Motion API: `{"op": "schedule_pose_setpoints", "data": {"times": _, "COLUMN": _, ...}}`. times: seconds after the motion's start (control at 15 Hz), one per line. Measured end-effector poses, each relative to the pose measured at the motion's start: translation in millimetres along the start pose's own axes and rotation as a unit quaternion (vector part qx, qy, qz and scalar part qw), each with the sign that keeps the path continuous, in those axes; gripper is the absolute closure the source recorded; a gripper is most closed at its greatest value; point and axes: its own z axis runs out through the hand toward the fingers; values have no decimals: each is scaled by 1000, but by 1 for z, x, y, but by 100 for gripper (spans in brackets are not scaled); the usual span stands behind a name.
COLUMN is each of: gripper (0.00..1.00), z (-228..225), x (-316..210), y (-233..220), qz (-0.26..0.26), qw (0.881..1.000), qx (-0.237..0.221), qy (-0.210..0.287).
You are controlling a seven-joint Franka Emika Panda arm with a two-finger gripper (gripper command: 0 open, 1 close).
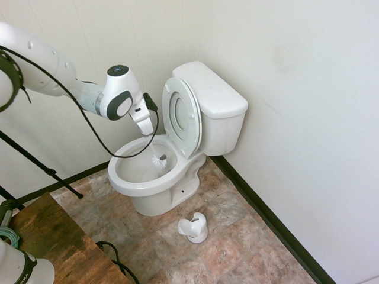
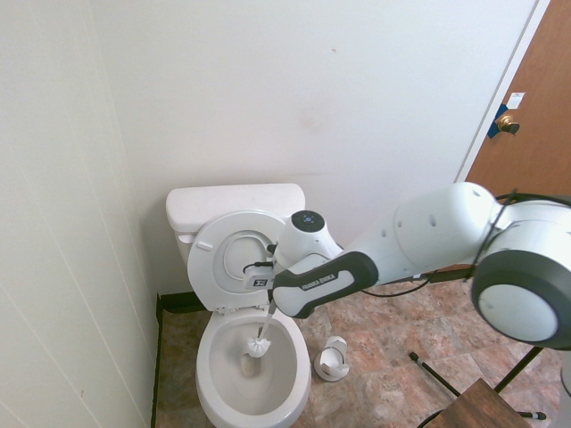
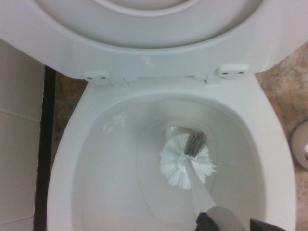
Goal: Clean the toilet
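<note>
- One white toilet [image 1: 155, 177] stands against the wall near the room's corner, with seat and lid [image 1: 182, 116] raised and leaning on the tank [image 1: 216, 97].
- Above the bowl, the gripper [image 1: 147, 129] points steeply down, its fingers clamped on the thin handle of a white toilet brush [image 2: 260, 342].
- Inside the bowl, the bristle head hangs clear of the rim; the wrist view shows it over the drain hollow.
- On the tiled floor [image 1: 225, 236] just beside the toilet's base sits a small white brush holder [image 1: 194, 228].
</note>
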Motion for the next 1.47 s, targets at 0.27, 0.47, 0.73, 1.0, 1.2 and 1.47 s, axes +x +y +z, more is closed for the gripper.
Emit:
{"op": "schedule_pose_setpoints", "data": {"times": 0.27, "gripper": 100, "z": -73, "x": 39, "y": 46, "qz": 37, "qw": 999, "qx": 33, "qy": 12}}
{"op": "schedule_pose_setpoints", "data": {"times": 0.47, "gripper": 100, "z": -123, "x": 79, "y": 83, "qz": 72, "qw": 996, "qx": 49, "qy": 20}}
{"op": "schedule_pose_setpoints", "data": {"times": 0.73, "gripper": 100, "z": -117, "x": 146, "y": 117, "qz": 131, "qw": 990, "qx": 29, "qy": 36}}
{"op": "schedule_pose_setpoints", "data": {"times": 1.0, "gripper": 100, "z": -61, "x": 199, "y": 124, "qz": 167, "qw": 985, "qx": -16, "qy": 42}}
{"op": "schedule_pose_setpoints", "data": {"times": 1.2, "gripper": 100, "z": -14, "x": 219, "y": 117, "qz": 173, "qw": 983, "qx": -44, "qy": 43}}
{"op": "schedule_pose_setpoints", "data": {"times": 1.47, "gripper": 100, "z": 29, "x": 232, "y": 121, "qz": 179, "qw": 980, "qx": -72, "qy": 44}}
